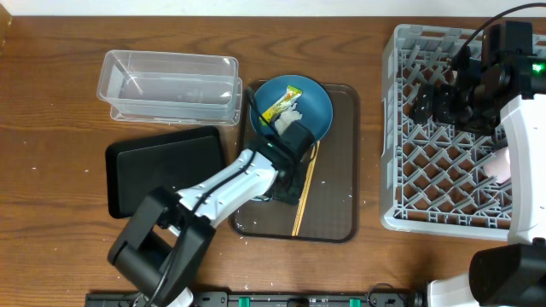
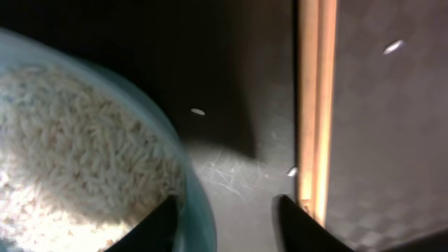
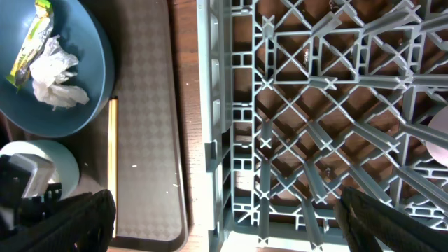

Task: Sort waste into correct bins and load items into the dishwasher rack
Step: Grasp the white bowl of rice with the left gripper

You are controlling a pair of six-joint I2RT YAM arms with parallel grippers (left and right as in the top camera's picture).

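Chopsticks (image 2: 315, 105) lie beside left fingers (image 2: 150, 227) spread open astride bowl (image 2: 183, 161) rim; right fingers (image 3: 70, 220) gape empty.

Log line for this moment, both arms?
left end effector: open across rim of pale-blue rice-filled bowl | right end effector: open, empty, over light-grey plastic dishwasher rack

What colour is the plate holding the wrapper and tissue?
The plate is dark blue, shown best in the overhead view.
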